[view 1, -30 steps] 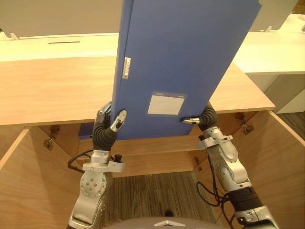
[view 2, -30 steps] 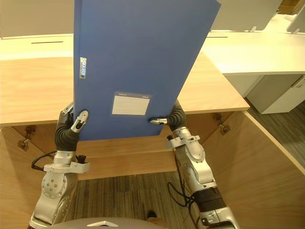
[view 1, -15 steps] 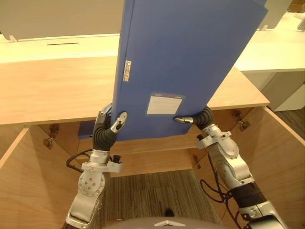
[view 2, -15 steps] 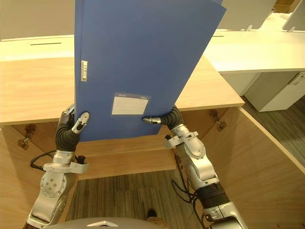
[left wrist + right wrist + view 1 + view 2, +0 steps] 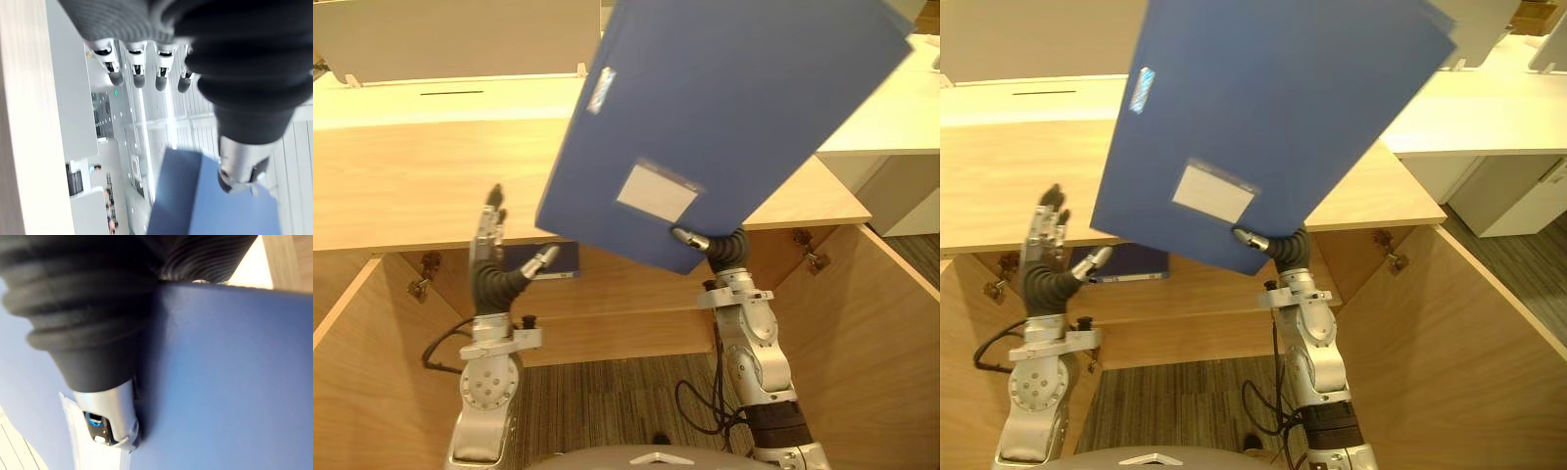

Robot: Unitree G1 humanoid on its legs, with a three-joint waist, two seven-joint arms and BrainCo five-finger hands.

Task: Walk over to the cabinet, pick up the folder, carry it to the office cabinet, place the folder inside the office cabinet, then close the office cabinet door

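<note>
Nearest, the left hand (image 5: 490, 262) stands open with straight fingers, just clear of the blue folder (image 5: 724, 117), whose lower edge the right hand (image 5: 691, 239) pinches, thumb on its front, holding it tilted above the open cabinet's wooden top (image 5: 411, 186).

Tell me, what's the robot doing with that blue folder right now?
Left robot hand open, off the folder. Right robot hand pinches folder's lower edge, folder tilted over the cabinet. Another blue item on the shelf inside.
</note>
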